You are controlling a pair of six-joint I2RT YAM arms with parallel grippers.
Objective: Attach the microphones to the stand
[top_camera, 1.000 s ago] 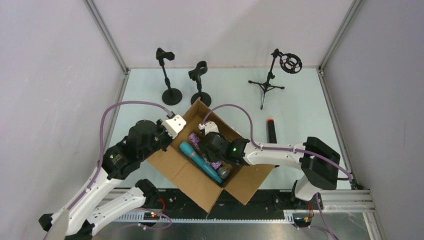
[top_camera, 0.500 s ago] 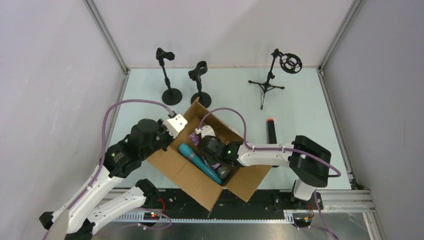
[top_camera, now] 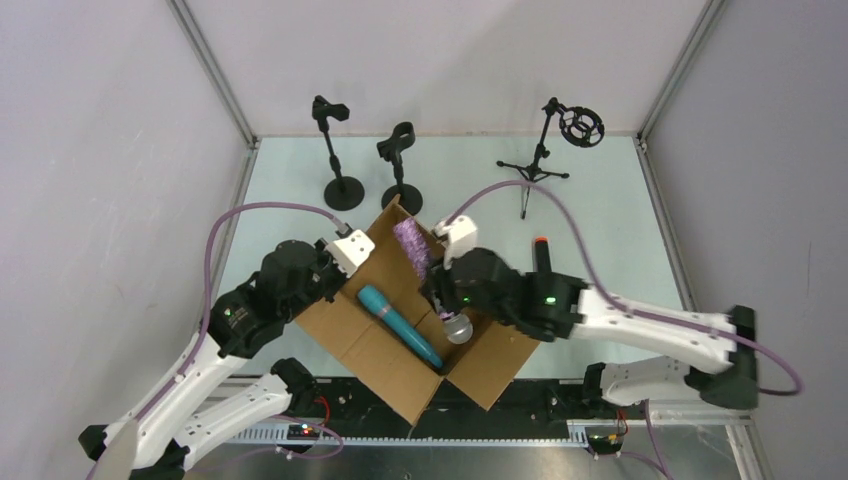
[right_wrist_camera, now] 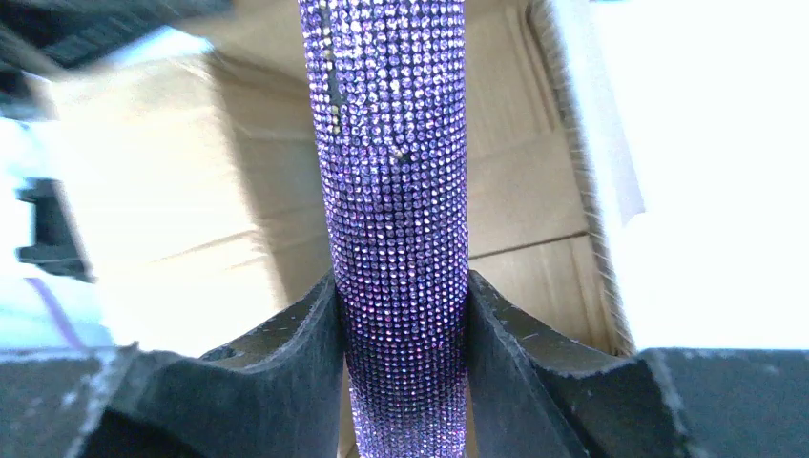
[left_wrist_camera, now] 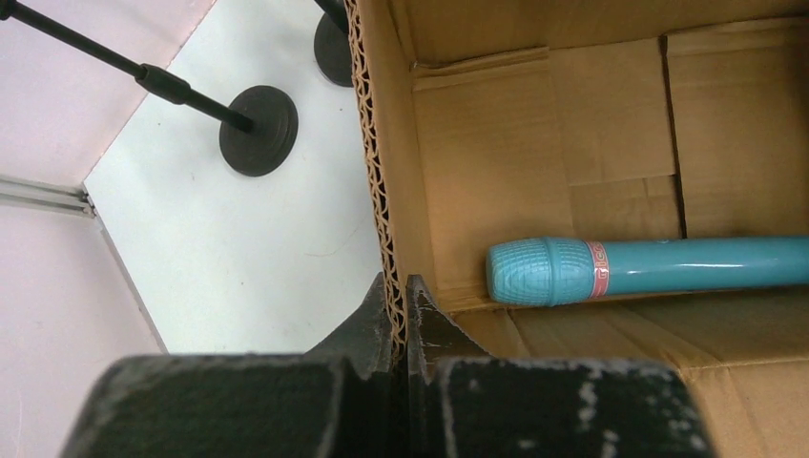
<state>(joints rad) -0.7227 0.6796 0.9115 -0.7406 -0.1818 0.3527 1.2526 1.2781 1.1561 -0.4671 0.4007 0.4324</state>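
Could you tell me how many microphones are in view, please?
3: a purple microphone in the right gripper over the box, a blue microphone in the box, a black microphone on the table to its right. More may be hidden.

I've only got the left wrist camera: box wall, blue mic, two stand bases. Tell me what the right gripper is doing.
Observer: The right gripper is shut on the purple glitter microphone, one finger on each side of its shaft.
Operator: Now locate the black mic.
Observer: The black microphone lies on the table outside the cardboard box, to its right, orange-red end toward the far wall.
Operator: Check the stand clips.
Observer: In the top view, the left round-base stand, the right round-base stand and the tripod stand all hold nothing.
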